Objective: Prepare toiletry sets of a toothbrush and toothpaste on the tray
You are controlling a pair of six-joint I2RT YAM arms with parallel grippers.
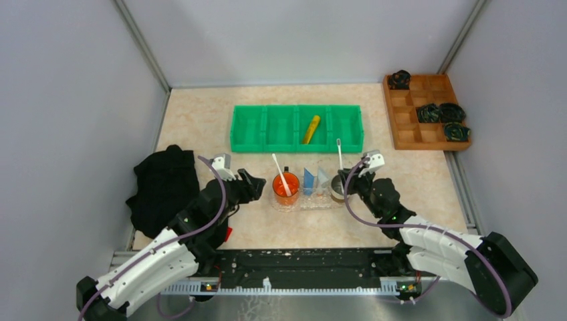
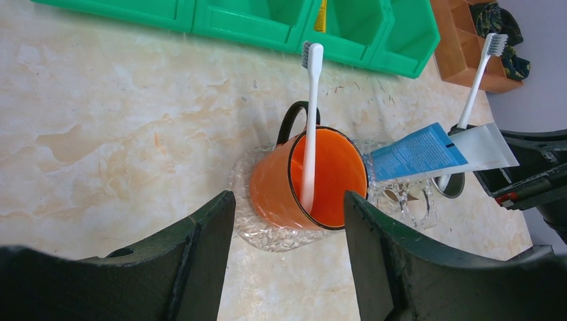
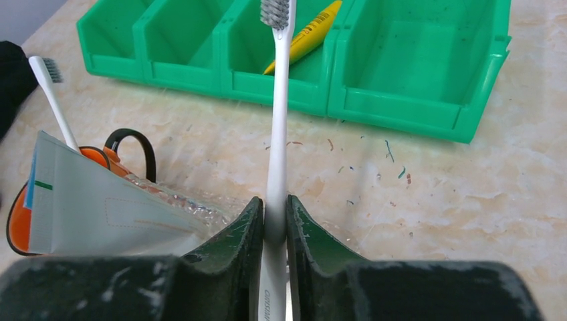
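One white toothbrush is held upright in the right hand, and another stands in the orange cup. The right hand (image 3: 274, 204) has its fingers pressed together on the lower handle of the held toothbrush (image 3: 276, 120). The bristles rise straight ahead of the fingertips, toward the green bin (image 3: 414, 107). Just to this hand's left leans the white toothpaste (image 3: 100, 207), with the orange cup (image 3: 15, 231) beyond it. A small metal cup (image 1: 337, 192) sits right beside the fingers; whether the brush's end is inside it cannot be told.

The left hand (image 2: 289, 200) is spread apart and grips nothing. The orange cup sits directly ahead of it, in line with the gap between its fingers and close to their tips. The second toothbrush (image 2: 309, 134) stands in that cup, bristles up and handle leaning on the rim. The cup rests on the clear tray (image 2: 261, 237), which runs off to this hand's right. The blue toothpaste (image 2: 418, 152) rises from the tray just past the cup, with the white tube next to it.

The yellow toothpaste (image 1: 311, 129) lies in a compartment of the green bin, well ahead of both hands. A black cloth (image 1: 164, 187) lies to the left of the left hand, and a wooden box (image 1: 428, 110) is far ahead and right of the right hand.
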